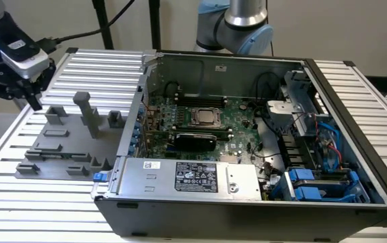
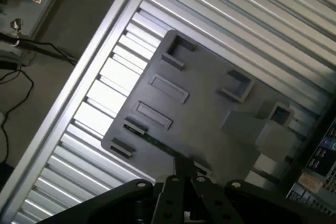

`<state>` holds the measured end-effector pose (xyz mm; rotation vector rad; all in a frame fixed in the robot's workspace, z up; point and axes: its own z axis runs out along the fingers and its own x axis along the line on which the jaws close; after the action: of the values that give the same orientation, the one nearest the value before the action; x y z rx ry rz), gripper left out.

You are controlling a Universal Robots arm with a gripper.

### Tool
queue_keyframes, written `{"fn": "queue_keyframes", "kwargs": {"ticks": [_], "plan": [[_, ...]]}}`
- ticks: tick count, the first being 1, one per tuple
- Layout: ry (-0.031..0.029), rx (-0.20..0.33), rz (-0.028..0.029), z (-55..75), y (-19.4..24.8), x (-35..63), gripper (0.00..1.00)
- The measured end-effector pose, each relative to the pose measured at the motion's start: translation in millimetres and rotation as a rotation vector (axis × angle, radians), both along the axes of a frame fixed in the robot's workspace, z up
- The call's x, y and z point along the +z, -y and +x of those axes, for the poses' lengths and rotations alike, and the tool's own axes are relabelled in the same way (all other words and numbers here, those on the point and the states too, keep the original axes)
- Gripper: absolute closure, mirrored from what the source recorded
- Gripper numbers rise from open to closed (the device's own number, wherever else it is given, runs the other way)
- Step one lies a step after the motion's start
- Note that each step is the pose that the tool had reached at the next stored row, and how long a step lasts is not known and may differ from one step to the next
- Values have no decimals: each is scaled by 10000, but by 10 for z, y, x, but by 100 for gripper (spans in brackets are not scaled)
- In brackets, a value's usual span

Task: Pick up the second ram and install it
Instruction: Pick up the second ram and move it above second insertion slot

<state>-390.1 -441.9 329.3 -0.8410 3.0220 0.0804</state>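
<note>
well: gripper above the grey fixture plate

the gripper (image 1: pixel 28 96) hangs at the far left, above the grey fixture plate (image 1: pixel 59 146) that lies on the ribbed aluminium table (image 1: pixel 45 202). whether it is apart or together cannot be told. in the wrist view a thin dark-green strip, seemingly the second ram (image 2: pixel 160 144) on edge, runs along one side of the plate, just beside the gripper's tip; i cannot tell if they touch. to the right stands the open computer case (image 1: pixel 233 73), its motherboard (image 1: pixel 241 134) lying flat with the cpu (image 1: pixel 207 117) near the middle. behind is a pale wall (image 1: pixel 328 30). off the table's left end lies grey floor (image 2: pixel 63 66).
</note>
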Motion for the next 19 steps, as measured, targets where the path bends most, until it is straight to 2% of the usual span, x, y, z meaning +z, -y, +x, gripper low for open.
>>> {"fn": "queue_keyframes", "kwargs": {"ticks": [19], "plan": [[-1, 3455, 0, 0, 0, -153, 100]]}}
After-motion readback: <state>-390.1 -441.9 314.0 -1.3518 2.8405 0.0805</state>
